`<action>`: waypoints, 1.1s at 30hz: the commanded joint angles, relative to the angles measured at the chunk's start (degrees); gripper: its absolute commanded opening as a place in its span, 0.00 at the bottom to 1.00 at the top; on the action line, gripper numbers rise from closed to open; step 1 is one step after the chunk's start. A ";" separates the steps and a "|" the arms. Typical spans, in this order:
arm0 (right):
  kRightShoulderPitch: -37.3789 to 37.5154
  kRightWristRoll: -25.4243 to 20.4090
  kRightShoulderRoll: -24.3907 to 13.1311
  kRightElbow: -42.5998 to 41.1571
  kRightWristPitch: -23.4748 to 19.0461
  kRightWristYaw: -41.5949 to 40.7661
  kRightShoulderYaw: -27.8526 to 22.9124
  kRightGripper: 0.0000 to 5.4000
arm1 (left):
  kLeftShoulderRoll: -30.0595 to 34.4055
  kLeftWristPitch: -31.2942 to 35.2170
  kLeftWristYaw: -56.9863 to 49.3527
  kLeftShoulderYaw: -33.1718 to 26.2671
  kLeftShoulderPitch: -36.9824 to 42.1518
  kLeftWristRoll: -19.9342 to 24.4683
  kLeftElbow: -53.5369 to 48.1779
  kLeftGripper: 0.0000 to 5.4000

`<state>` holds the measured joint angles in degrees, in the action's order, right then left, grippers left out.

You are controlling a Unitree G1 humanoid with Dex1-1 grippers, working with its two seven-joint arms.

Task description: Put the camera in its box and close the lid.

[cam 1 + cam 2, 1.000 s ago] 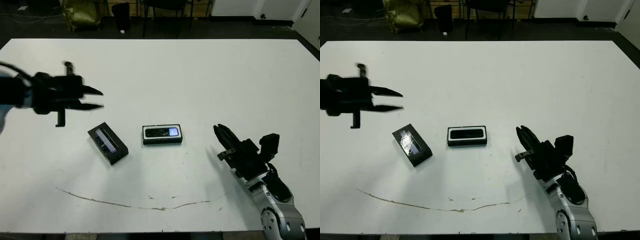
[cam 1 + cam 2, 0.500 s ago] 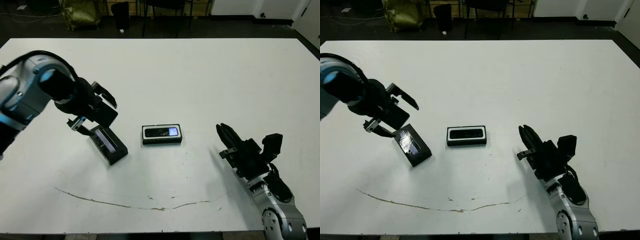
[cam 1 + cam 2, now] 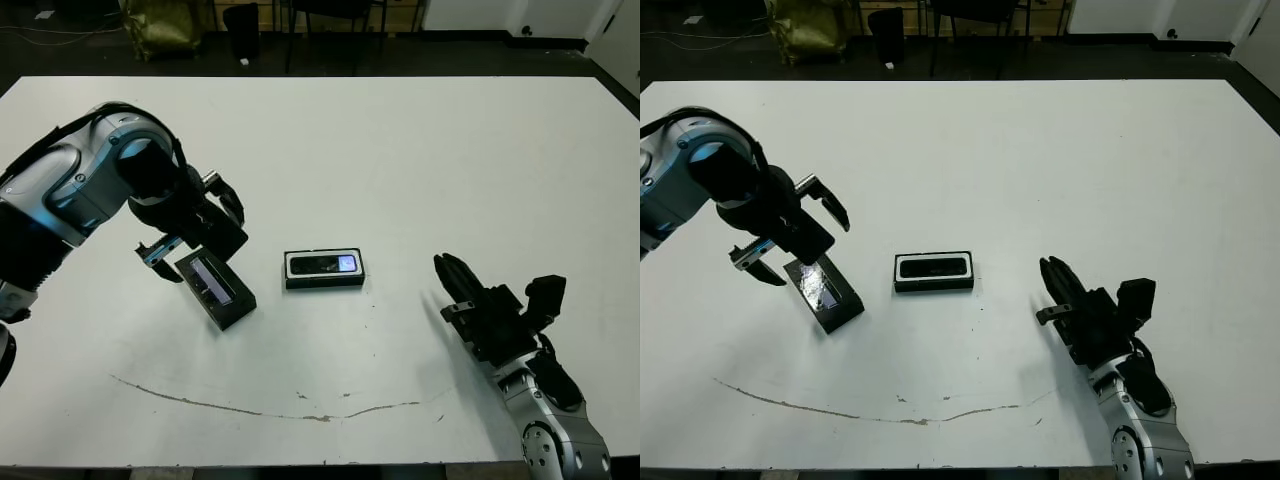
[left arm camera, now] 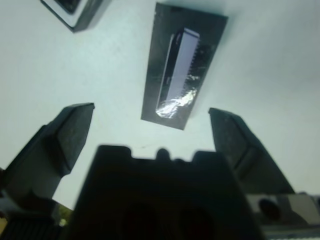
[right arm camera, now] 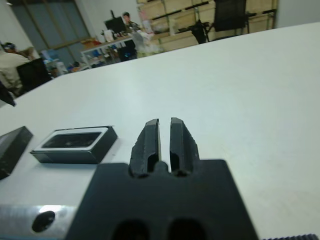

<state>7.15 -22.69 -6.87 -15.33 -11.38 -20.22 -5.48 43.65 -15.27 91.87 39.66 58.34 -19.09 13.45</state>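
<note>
A: Where do we have the left gripper?

B: It sits left of centre in the head view, over the far end of the lid. Its fingers are spread wide apart, holding nothing. In the left wrist view we see the lid lying in the gap between them, its greyish glossy strip facing up.

A: And the lid itself?

B: It lies flat on the white table, turned at a slant, just left of the box.

A: Is the camera in the box?

B: Yes, we see it lying inside the white-lined tray near the middle of the frame, a small bluish reflection at its right end. The box is uncovered, and lid and box are near each other but apart.

A: What about the right gripper?

B: It is at the lower right of the frame, low by the table, well apart from the box. In the right wrist view its two fingers stand pressed nearly together with only a thin slit between them, gripping nothing.

A: Anything else on the table?

B: A thin brownish scratch runs along the near edge.
</note>
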 commanded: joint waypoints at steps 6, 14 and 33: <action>1.82 0.68 -1.11 -2.44 -4.22 2.83 0.12 0.00 | -1.27 -2.42 0.63 1.03 -1.35 -0.99 2.74 1.00; 2.55 0.80 -1.13 -5.04 -6.50 4.36 0.43 0.00 | -3.50 -3.47 0.41 2.53 -2.58 -4.40 5.12 1.00; 3.23 1.77 -1.03 -7.02 -8.21 6.42 0.73 0.00 | -6.09 -7.25 0.02 3.46 -2.29 -5.63 11.74 1.00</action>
<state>9.58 -20.94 -7.46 -22.39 -19.05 -13.88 -4.64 37.98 -21.69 91.96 42.64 56.41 -23.86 24.09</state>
